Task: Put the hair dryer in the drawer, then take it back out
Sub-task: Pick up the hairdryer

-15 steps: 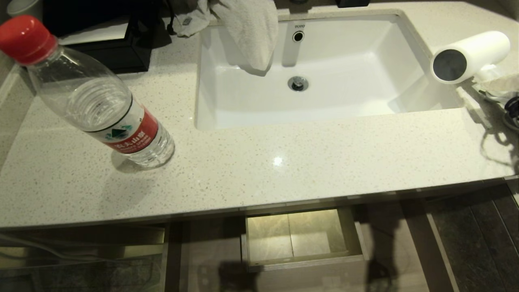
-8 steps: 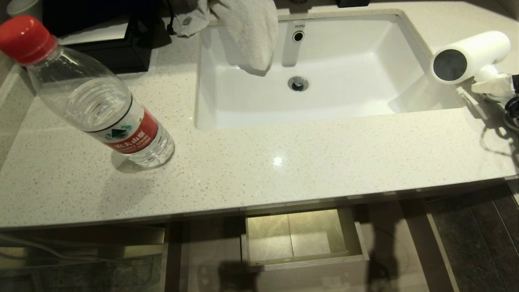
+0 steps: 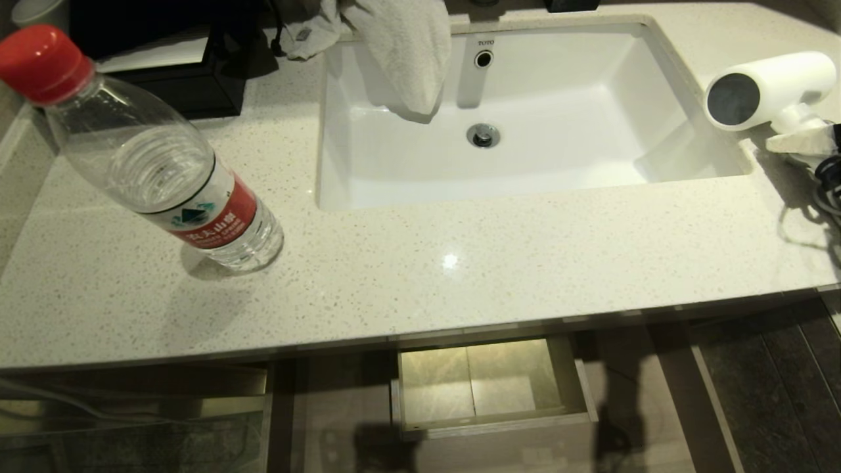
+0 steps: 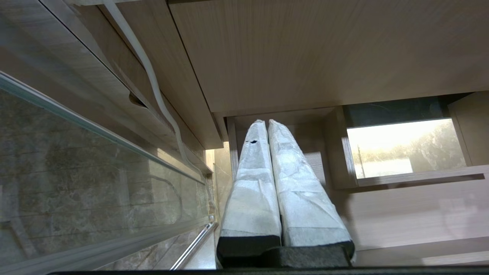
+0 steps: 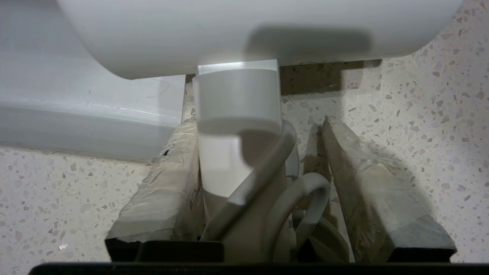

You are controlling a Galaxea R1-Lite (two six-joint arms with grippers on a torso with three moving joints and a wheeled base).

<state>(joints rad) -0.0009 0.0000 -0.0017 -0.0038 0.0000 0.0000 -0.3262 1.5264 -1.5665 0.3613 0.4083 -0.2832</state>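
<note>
Below the desk, the drawer stood pulled out, its boxed wooden interior bare. Beside it, under the overhang, the left end effector hung parked with its wrapped fingers pressed together, holding nothing. On the speckled top, a red-capped water bottle stood tilted at the robot's left, well apart from the work. Farther back, at the right rim of the sink, the hair dryer lay with its grey round end facing the basin. The right end effector straddled the dryer's white handle; one finger touched the handle, the other stood just beside the bundled cord, so whether the squeeze was complete cannot be told. Judging from this, a sound grasp would need both pads seated on the handle, with the cord loops kept from slipping between pad and plastic, before any lift toward the drawer. A towel draped over the sink's back edge.
</note>
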